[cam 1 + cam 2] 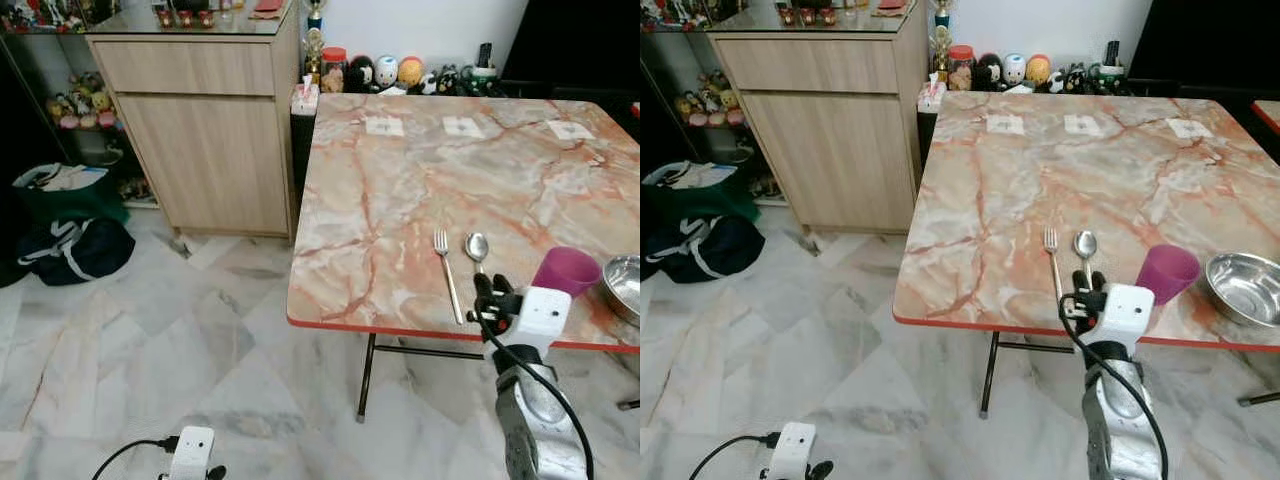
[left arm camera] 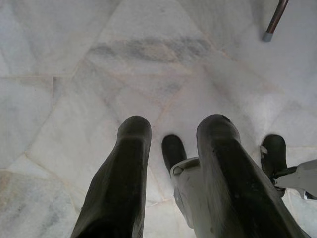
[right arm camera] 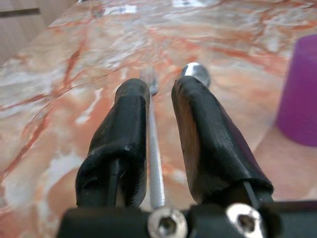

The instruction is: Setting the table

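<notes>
My right gripper (image 3: 161, 94) sits at the near edge of the table (image 1: 400, 200), its 2 black fingers (image 3: 126, 134) parted by a narrow gap and holding nothing. Through my right wrist camera the handle of the fork (image 1: 446, 270) runs along that gap, lying flat on the marble below the fingers; I cannot tell whether they touch it. The spoon (image 1: 477, 248) lies just beside the fork, on its right, with its bowl pointing away from me. The spoon's handle end is hidden behind my gripper. A purple cup (image 1: 566, 271) stands upright to the right of the spoon, near the table edge, and a steel bowl (image 1: 625, 285) sits just beyond the cup, further right. 3 white square patches lie in a row near the far side of the table.

My left gripper (image 2: 171, 131) hangs low at my side over the pale marble floor (image 1: 130, 330), its 2 fingers apart and empty. A wooden cabinet (image 1: 205, 130) stands to the left of the table, and dark bags (image 1: 70, 225) rest on the floor beside it.
</notes>
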Motion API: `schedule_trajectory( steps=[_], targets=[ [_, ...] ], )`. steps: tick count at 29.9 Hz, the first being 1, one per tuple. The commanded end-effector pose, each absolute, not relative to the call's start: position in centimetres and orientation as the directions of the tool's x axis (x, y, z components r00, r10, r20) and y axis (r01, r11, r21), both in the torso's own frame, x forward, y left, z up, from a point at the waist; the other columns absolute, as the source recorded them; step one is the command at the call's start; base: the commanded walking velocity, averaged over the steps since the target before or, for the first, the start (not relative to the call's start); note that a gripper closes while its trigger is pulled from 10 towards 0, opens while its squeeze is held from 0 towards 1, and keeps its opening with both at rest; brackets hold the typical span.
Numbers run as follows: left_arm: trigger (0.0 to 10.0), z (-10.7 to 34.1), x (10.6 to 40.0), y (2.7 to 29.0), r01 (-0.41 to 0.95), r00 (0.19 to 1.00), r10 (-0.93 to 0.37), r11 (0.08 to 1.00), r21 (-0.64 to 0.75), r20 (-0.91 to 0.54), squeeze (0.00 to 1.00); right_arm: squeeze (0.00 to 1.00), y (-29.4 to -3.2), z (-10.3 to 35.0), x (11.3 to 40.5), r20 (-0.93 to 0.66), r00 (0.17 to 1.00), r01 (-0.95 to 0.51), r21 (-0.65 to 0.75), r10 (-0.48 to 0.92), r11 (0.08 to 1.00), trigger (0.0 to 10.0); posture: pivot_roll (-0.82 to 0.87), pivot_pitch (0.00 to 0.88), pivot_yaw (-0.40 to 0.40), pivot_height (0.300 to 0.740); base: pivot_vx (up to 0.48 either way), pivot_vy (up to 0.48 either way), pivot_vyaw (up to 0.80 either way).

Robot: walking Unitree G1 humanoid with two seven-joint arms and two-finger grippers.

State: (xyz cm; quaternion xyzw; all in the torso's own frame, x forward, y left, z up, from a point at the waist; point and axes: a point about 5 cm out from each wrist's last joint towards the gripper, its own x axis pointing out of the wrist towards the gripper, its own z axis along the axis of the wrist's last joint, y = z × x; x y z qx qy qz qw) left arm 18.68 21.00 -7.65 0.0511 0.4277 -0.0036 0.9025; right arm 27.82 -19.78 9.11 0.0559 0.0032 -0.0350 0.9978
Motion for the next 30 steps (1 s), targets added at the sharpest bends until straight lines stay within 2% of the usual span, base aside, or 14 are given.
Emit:
schedule_trajectory(
  steps=[1, 13, 18, 19, 20, 30],
  targets=[
    [10.0, -7.79, 18.42, 21.03, 0.043, 0.625, 0.04, 0.995, 0.086, -0.78, 0.0, 0.0, -19.69, 9.48, 27.75, -0.006, 0.998, 0.059, 0.11, -0.059, 0.992, 10.0, -0.08, 0.048, -0.027, 0.74, 0.262, 0.0, 0.0],
    [10.0, -7.76, 18.54, 20.93, 0.04, 0.627, 0.04, 0.996, 0.083, -0.778, 0.0, 0.0, -19.54, 9.5, 27.93, -0.019, 0.999, 0.039, 0.114, -0.037, 0.993, 10.0, -0.08, 0.047, -0.03, 0.74, 0.304, 0.0, 0.0],
    [10.0, -7.73, 18.58, 20.95, 0.039, 0.63, 0.044, 0.995, 0.088, -0.776, 0.0, 0.0, -18.84, 9.59, 28.04, -0.021, 1.0, 0.006, 0.134, -0.003, 0.991, 10.0, -0.07, 0.047, -0.031, 0.74, 0.0, 0.0, 0.0],
    [10.0, -7.73, 18.57, 20.96, 0.039, 0.629, 0.044, 0.995, 0.088, -0.776, 0.0, 0.32, -18.86, 9.57, 28.03, -0.023, 1.0, 0.014, 0.139, -0.011, 0.99, 10.0, -0.07, 0.047, -0.03, 0.74, 0.0, 0.0, 0.0],
    [10.0, -7.75, 18.53, 20.99, 0.04, 0.628, 0.043, 0.995, 0.087, -0.777, 0.0, 1.0, -19.1, 9.37, 28.03, -0.044, 0.998, 0.042, 0.14, -0.036, 0.989, 10.0, -0.07, 0.046, -0.029, 0.74, 0.0, 0.0, 0.0],
    [10.0, -7.89, 18.27, 20.96, 0.045, 0.619, 0.041, 0.995, 0.087, -0.785, 0.0, 1.0, -19.67, 8.85, 28.33, -0.143, 0.986, 0.116, 0.208, -0.087, 0.971, 10.0, -0.07, 0.048, -0.026, 0.74, 0.0, 0.0, 0.0]
  ],
)
